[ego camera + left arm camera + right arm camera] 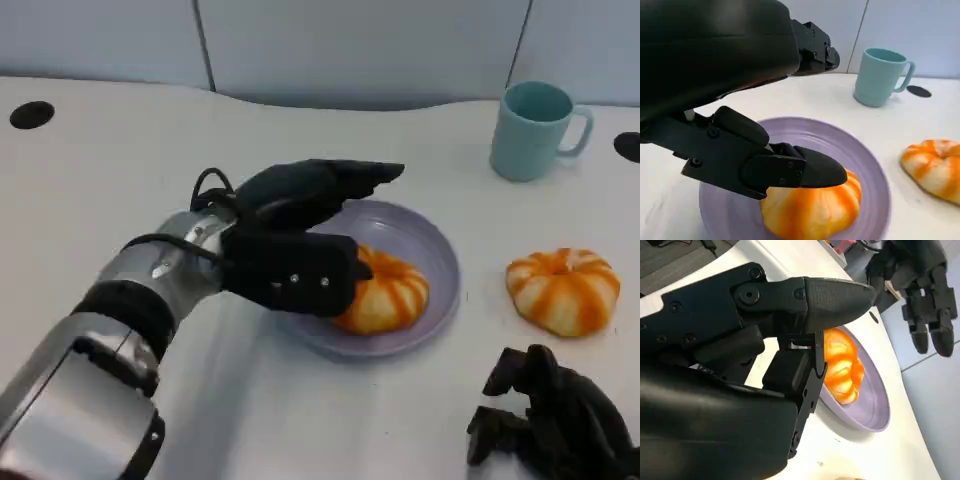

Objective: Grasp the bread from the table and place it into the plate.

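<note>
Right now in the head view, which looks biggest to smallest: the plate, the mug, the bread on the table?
1. Purple plate, clearly widest.
2. Bread on the table and teal mug: they look alike, and the mug stands farther back, so I won't rank them.

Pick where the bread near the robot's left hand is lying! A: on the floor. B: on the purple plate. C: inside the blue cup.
B: the orange-striped bread lies on the purple plate, with the left hand reaching over it.

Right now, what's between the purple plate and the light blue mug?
Nothing: in the head view, only bare white table lies between the round purple plate and the light blue mug.
</note>
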`<state>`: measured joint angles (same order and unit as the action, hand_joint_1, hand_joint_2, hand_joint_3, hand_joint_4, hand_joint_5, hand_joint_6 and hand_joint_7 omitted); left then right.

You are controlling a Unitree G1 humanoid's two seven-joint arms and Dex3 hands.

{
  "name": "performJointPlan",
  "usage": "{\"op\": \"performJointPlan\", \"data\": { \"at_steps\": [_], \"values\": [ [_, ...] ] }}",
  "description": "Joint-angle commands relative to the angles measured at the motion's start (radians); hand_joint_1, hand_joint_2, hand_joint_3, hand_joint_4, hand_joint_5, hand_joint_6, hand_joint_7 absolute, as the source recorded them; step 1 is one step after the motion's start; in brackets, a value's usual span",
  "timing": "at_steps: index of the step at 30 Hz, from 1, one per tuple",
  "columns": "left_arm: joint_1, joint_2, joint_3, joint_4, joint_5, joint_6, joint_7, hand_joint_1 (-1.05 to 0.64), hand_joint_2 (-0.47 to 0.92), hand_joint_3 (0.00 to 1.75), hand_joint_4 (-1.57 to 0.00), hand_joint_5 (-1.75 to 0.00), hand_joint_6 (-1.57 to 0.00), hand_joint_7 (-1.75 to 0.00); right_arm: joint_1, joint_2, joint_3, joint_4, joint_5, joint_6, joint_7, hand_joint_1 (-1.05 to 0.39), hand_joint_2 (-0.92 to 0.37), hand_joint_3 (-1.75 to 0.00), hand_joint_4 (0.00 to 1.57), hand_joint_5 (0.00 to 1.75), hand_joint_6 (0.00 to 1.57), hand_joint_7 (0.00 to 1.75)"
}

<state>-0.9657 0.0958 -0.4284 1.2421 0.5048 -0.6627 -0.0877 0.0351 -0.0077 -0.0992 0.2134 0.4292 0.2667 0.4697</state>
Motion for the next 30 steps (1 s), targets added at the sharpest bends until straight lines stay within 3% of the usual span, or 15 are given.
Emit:
{"op": "performJointPlan", "data": {
  "at_steps": [1,5,10,15,16,19,22,24,26,28,29,30],
  "values": [
    [0.086,0.013,0.153,-0.028,-0.209,-0.054,-0.178,-0.79,0.92,0.38,-0.09,-0.05,-0.10,-0.05,0.009,-0.012,-0.009,0.020,-0.007,0.010,-0.010,-0.47,-0.92,-0.44,1.25,1.11,1.17,0.98],
    [0.189,-0.039,0.330,-0.088,-0.470,-0.044,-0.378,-0.72,0.92,0.33,-0.23,-0.14,-0.14,-0.06,0.005,-0.014,-0.010,0.027,-0.007,0.005,-0.004,-0.48,-0.92,-0.43,1.25,1.12,1.18,0.98],
    [0.221,-0.056,0.388,-0.129,-0.554,-0.013,-0.477,-0.71,0.92,0.30,-0.29,-0.18,-0.16,-0.06,0.004,-0.013,-0.011,0.027,-0.007,0.008,-0.008,-0.49,-0.92,-0.43,1.24,1.12,1.18,0.98],
    [0.407,-0.139,0.540,-0.355,-0.837,0.160,-0.592,-0.62,0.92,0.23,-0.55,-0.37,-0.40,-0.12,-0.002,-0.012,-0.014,0.029,-0.006,0.015,-0.016,-0.49,-0.92,-0.42,1.25,1.12,1.18,0.97],
    [0.439,-0.147,0.552,-0.410,-0.873,0.217,-0.594,-0.61,0.92,0.22,-0.56,-0.40,-0.42,-0.11,-0.003,-0.011,-0.014,0.031,-0.005,0.014,-0.015,-0.49,-0.92,-0.42,1.25,1.12,1.18,0.97],
    [0.540,-0.160,0.575,-0.567,-0.946,0.369,-0.567,-0.55,0.92,0.18,-0.52,-0.75,-0.54,-0.07,-0.008,-0.011,-0.009,0.036,-0.011,0.006,-0.013,-0.48,-0.92,-0.41,1.26,1.12,1.19,0.97],
    [0.604,-0.166,0.588,-0.669,-0.976,0.462,-0.542,-0.52,0.92,0.22,-0.52,-0.85,-0.57,-0.06,-0.006,-0.010,-0.007,0.032,-0.012,0.005,-0.013,-0.48,-0.92,-0.42,1.27,1.12,1.19,0.97],
    [0.669,-0.177,0.606,-0.761,-1.010,0.540,-0.499,-0.43,0.92,0.25,-0.63,-0.98,-0.77,-0.17,0.000,-0.009,-0.007,0.015,-0.009,0.022,-0.026,-0.48,-0.92,-0.42,1.27,1.11,1.19,0.98],
    [0.728,-0.182,0.613,-0.847,-1.029,0.606,-0.452,-0.38,0.92,0.27,-0.67,-1.07,-0.85,-0.24,0.001,-0.007,-0.008,0.014,-0.008,0.025,-0.030,-0.48,-0.92,-0.42,1.27,1.11,1.19,0.98],
    [0.778,-0.184,0.613,-0.919,-1.035,0.659,-0.417,-0.34,0.92,0.31,-0.69,-1.20,-0.78,-0.50,0.002,-0.008,-0.007,0.015,-0.008,0.019,-0.028,-0.48,-0.92,-0.41,1.28,1.11,1.19,0.99],
    [0.800,-0.184,0.611,-0.946,-1.033,0.673,-0.407,-0.33,0.92,0.33,-0.66,-1.29,-0.67,-0.72,0.002,-0.010,-0.006,0.016,-0.010,0.015,-0.025,-0.48,-0.92,-0.42,1.27,1.11,1.19,0.99],
    [0.814,-0.183,0.609,-0.965,-1.031,0.683,-0.400,-0.32,0.92,0.33,-0.64,-1.33,-0.62,-0.83,0.002,-0.012,-0.005,0.017,-0.010,0.013,-0.022,-0.48,-0.92,-0.42,1.27,1.11,1.18,0.99]
  ]
}}
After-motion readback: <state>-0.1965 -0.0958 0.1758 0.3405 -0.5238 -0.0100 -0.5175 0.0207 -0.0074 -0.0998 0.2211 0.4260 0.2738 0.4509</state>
